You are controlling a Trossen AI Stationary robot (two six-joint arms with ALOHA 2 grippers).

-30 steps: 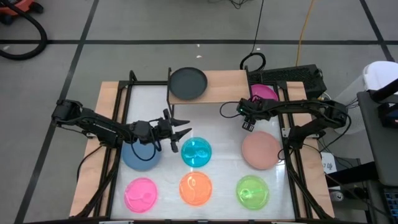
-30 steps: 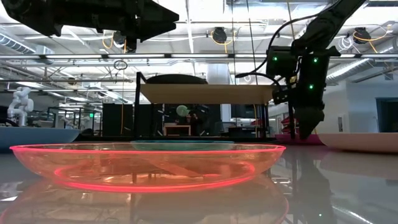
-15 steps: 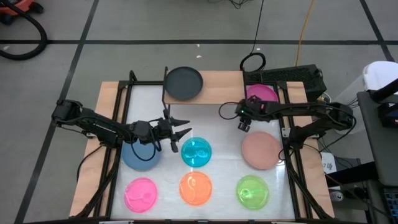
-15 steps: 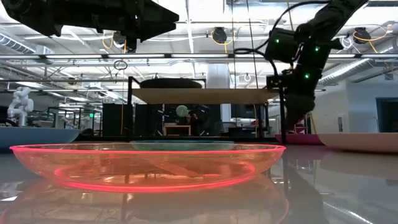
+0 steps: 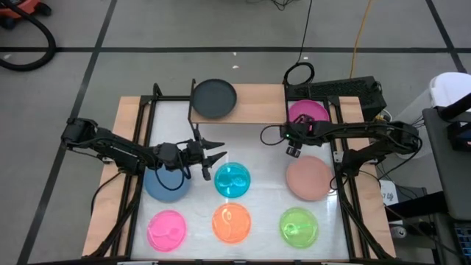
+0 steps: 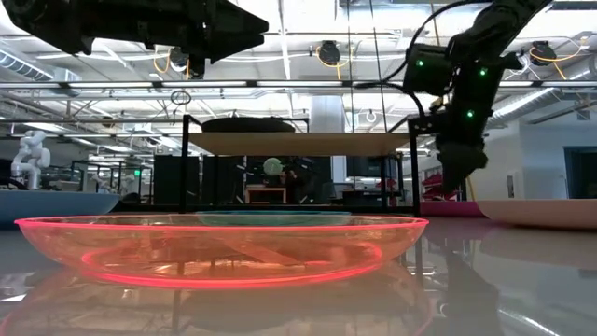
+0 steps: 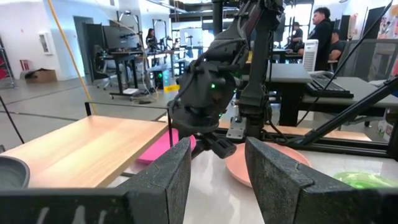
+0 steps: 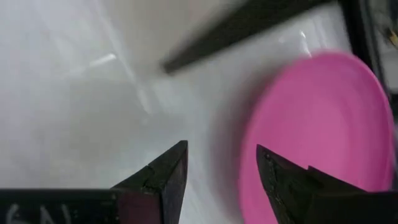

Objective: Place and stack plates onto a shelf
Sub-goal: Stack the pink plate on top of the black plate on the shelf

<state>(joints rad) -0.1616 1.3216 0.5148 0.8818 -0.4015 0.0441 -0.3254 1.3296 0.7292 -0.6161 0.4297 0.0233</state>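
The dark grey plate [image 5: 213,98] lies on the shelf [image 5: 250,104] at the bench's [image 5: 265,169] far side, beyond both arms. The magenta plate [image 5: 308,112] sits just behind the right end effector [image 5: 295,149], whose fingers stand apart, empty. The left end effector [image 5: 214,157], fingers apart and empty, hovers just beside the cyan plate [image 5: 232,181], its arm over the blue plate [image 5: 168,184].
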